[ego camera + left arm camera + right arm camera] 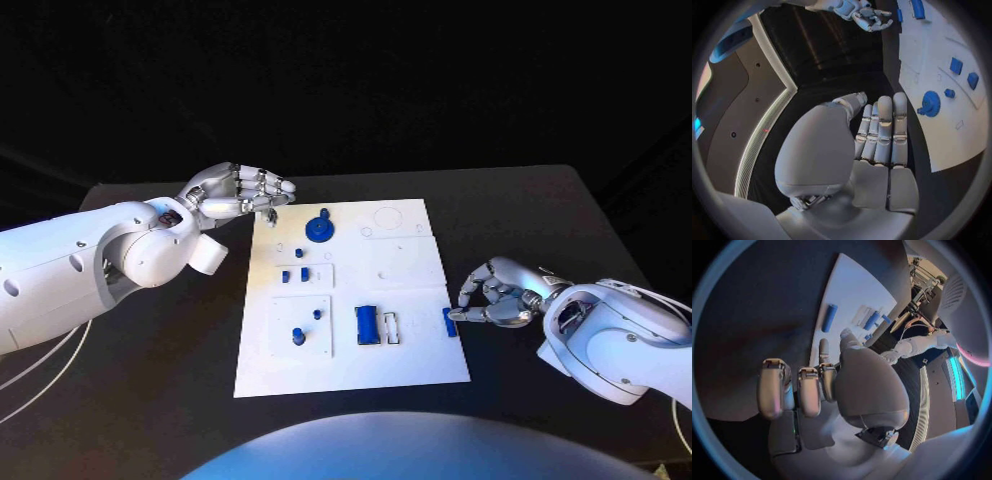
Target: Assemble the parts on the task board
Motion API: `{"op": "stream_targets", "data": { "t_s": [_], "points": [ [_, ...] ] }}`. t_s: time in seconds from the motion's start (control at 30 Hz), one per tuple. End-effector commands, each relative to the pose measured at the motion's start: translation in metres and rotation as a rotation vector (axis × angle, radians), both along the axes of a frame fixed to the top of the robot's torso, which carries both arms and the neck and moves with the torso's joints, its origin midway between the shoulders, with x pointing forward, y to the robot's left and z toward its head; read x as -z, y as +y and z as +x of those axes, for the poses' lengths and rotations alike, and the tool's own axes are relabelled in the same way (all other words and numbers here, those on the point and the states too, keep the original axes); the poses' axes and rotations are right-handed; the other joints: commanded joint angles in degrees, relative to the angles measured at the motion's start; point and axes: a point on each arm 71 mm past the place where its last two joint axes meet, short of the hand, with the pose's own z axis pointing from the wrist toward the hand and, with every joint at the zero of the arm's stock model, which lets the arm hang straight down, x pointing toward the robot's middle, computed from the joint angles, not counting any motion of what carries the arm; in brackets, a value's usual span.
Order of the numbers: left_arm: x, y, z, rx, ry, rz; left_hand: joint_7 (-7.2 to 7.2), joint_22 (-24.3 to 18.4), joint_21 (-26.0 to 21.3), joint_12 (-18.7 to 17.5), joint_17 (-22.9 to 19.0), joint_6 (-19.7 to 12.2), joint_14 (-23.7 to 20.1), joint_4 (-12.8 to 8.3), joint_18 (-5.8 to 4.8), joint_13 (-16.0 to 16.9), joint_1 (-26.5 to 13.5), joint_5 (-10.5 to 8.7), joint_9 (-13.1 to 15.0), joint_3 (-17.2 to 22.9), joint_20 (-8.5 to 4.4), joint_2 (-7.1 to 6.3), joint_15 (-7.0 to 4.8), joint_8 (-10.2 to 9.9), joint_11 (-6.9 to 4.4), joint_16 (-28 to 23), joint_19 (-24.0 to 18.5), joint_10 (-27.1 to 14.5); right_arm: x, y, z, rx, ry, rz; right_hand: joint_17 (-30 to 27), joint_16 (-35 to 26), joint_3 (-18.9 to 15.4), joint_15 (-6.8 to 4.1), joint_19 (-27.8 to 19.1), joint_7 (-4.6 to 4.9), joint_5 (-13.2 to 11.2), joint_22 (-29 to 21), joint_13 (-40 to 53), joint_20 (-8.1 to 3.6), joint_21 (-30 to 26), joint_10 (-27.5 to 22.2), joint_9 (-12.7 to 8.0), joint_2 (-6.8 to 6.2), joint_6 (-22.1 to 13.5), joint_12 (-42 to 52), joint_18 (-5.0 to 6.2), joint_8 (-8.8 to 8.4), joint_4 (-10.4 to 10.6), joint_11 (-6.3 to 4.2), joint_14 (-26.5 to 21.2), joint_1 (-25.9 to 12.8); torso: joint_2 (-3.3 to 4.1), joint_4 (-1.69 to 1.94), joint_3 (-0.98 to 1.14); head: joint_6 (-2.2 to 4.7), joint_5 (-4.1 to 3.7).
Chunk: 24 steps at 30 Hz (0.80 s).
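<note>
The white task board (411, 350) lies mid-table, also seen in the left wrist view (942, 130) and the right wrist view (848, 292). On it are a round blue part (320, 228) (931, 103), several small blue pieces (299, 253), a blue block (366, 324) and a slim blue bar (450, 322) (829, 317) at its right edge. My left hand (238, 192) (879, 135) hovers off the board's far left corner, fingers straight and holding nothing. My right hand (498, 297) (817, 385) sits just right of the slim bar with fingers curled in, nothing visible in them.
The black table (159, 360) runs wide on both sides of the board. My left forearm (87, 270) lies over the table's left part. The right forearm (620, 335) covers the near right corner.
</note>
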Motion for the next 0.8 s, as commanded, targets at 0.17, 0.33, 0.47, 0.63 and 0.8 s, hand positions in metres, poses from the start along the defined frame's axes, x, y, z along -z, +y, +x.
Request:
{"op": "stream_targets", "data": {
  "t_s": [0.17, 0.33, 0.47, 0.63, 0.8],
  "points": [
    [-0.001, -0.001, 0.000, 0.004, -0.005, -0.013, -0.08, 0.08, 0.39, 0.24, 0.07, -0.28, -0.36, -0.20, 0.33, 0.11, -0.69, -0.05, 0.07, 0.38, 0.09, 0.13, 0.08, 0.37, -0.12, 0.39, -0.33, -0.41, 0.008, 0.001, -0.002, -0.009, -0.002, -0.068, 7.18, -0.16, 0.48, -0.11, 1.59, 0.07, -0.04, 11.89, 8.89, 0.27, -0.01, 1.99, 0.11, -0.08, 0.56, -0.21, -0.17, 0.25, 0.02, -0.07, 4.39, -0.83, 0.11, 0.06, -0.05, 0.01, 0.11],
    [-0.001, 0.000, 0.000, 0.004, -0.003, -0.011, -0.08, 0.08, 0.39, 0.24, 0.07, -0.28, -0.36, -0.20, 0.33, 0.11, -0.69, -0.05, 0.07, 0.38, 0.09, 0.13, 0.08, 0.37, -0.12, 0.39, -0.33, -0.41, 0.012, 0.005, -0.004, -0.016, 0.011, -0.071, 7.23, -0.15, 0.52, -0.12, 1.61, 0.05, -0.04, 11.91, 8.93, 0.26, 0.05, 2.02, 0.13, -0.12, 0.60, -0.14, -0.18, 0.26, 0.02, -0.08, 4.41, -0.94, 0.04, 0.01, -0.05, 0.01, 0.28],
    [0.000, 0.000, -0.001, 0.005, -0.001, -0.011, -0.08, 0.08, 0.39, 0.24, 0.07, -0.28, -0.36, -0.20, 0.33, 0.11, -0.69, -0.05, 0.07, 0.38, 0.09, 0.13, 0.08, 0.37, -0.12, 0.39, -0.33, -0.41, 0.017, 0.008, -0.005, -0.024, 0.023, -0.076, 7.28, -0.14, 0.82, -0.17, 1.65, -0.05, 0.01, 11.93, 8.93, 0.23, 0.14, 2.04, 0.21, -0.08, 0.75, -0.15, -0.20, 0.33, -0.05, -0.17, 4.42, -0.93, 0.03, 0.07, -0.02, 0.01, 0.33],
    [0.000, 0.001, -0.001, 0.005, 0.000, -0.010, -0.08, 0.08, 0.39, 0.24, 0.07, -0.28, -0.36, -0.20, 0.33, 0.11, -0.69, -0.05, 0.07, 0.38, 0.09, 0.13, 0.08, 0.37, -0.12, 0.39, -0.33, -0.41, 0.022, 0.011, -0.005, -0.034, 0.029, -0.080, 7.35, -0.13, 1.19, -0.24, 1.66, -0.14, 0.04, 11.94, 8.95, 0.18, 0.15, 2.07, 0.29, -0.09, 0.82, -0.13, -0.21, 0.36, -0.13, -0.24, 4.44, -0.67, 0.03, 0.00, -0.04, 0.01, 0.38],
    [0.000, 0.001, -0.001, 0.007, 0.002, -0.009, -0.08, 0.08, 0.39, 0.24, 0.07, -0.28, -0.36, -0.20, 0.33, 0.11, -0.69, -0.05, 0.07, 0.38, 0.09, 0.13, 0.08, 0.37, -0.12, 0.39, -0.33, -0.41, 0.024, 0.017, -0.004, -0.047, 0.028, -0.083, 7.46, -0.11, 1.94, -0.36, 1.70, -0.26, 0.04, 11.96, 9.04, 0.07, 0.20, 2.16, 0.40, -0.11, 0.86, -0.01, -0.22, 0.34, -0.20, -0.36, 4.47, 0.07, 0.07, -0.01, -0.04, 0.01, 0.40]
  ]
}}
